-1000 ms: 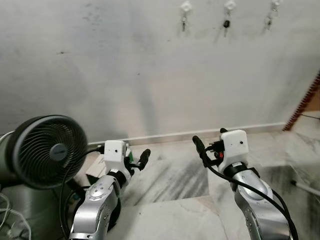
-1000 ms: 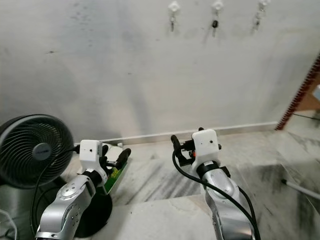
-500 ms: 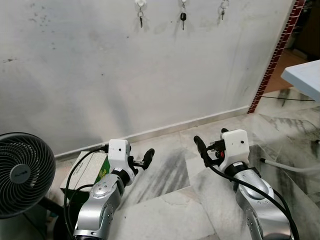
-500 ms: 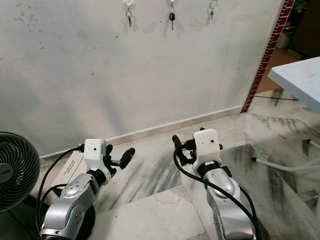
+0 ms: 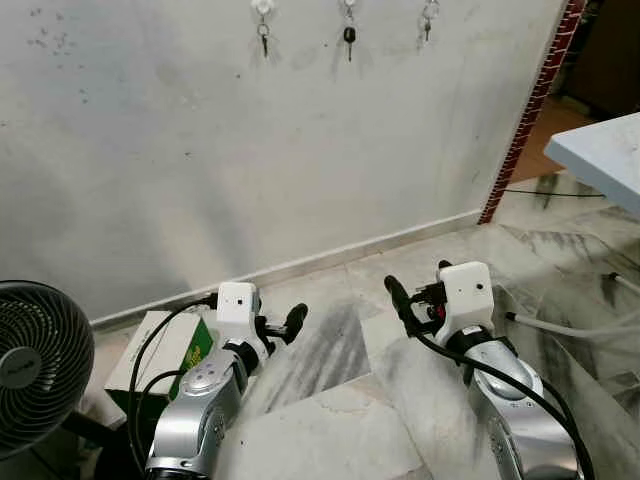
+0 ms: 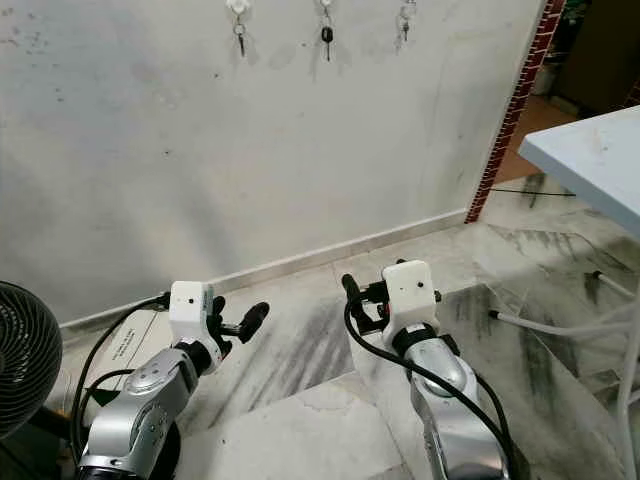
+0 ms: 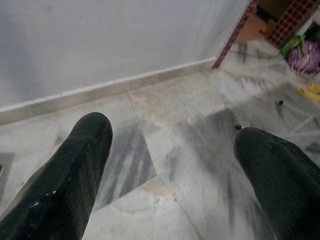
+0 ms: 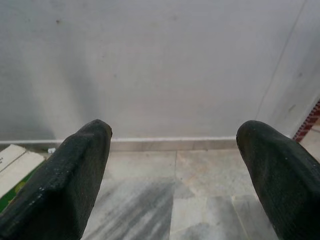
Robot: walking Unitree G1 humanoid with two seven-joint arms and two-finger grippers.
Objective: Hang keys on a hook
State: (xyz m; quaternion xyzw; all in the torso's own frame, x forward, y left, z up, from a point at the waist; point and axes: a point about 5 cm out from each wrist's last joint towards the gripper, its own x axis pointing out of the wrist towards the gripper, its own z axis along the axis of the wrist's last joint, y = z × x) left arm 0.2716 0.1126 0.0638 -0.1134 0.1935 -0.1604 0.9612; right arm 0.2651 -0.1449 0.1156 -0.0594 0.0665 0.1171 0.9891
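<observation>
Left gripper [image 7: 170, 165]: black fingers spread wide, nothing between, held low over grey-veined marble floor [image 5: 330, 420]. Right gripper [image 8: 175, 170]: fingers likewise wide apart, empty, facing white plaster wall [image 5: 200, 150]. Three key sets [image 5: 349, 36] hang on white hooks [image 5: 263, 7] high on wall, well apart from both grippers. Black round fan [image 5: 35, 365] beside left arm.
</observation>
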